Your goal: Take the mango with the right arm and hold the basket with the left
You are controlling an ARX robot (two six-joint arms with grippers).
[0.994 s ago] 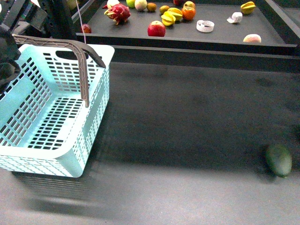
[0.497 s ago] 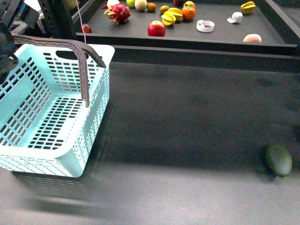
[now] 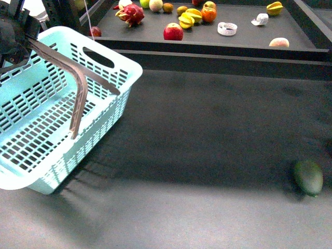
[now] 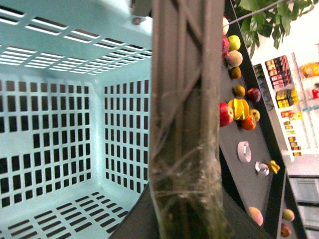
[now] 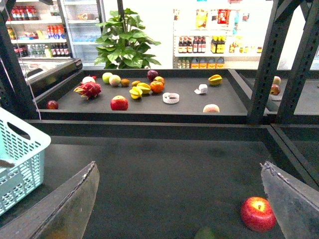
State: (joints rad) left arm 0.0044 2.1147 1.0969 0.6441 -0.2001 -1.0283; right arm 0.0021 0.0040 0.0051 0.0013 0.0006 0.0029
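Lying on the raised dark tray [image 3: 218,49] at about one o'clock, the smooth oval yellow-orange fruit that I take for the mango [image 3: 279,42] rests alone near the tray's front lip. Nothing touches it. At its nine o'clock on the same tray sits a glossy red apple [image 3: 173,32]. Further back are ridged yellow starfruits [image 3: 188,19] and a spiky pink dragon fruit [image 3: 130,14].

The large light turquoise plastic basket [image 3: 46,155] with slotted sides is over at nine o'clock on the dark table [image 3: 207,129], tilted rather than level. One grey-brown swing handle [image 3: 78,104] stands raised above it. The left gripper [image 3: 15,41], up at ten o'clock, clamps the basket by that handle. In the left wrist view the handle fills the middle, with the basket's slotted floor beyond it.

The right gripper [image 5: 178,169] hangs over the table with its two grey fingers [image 5: 70,209] spread wide and nothing between them, well apart from the mango.

A dark green oval fruit [image 3: 308,177] lies on the table at four o'clock. The right wrist view also shows a second red apple [image 5: 258,213] on the table near it.
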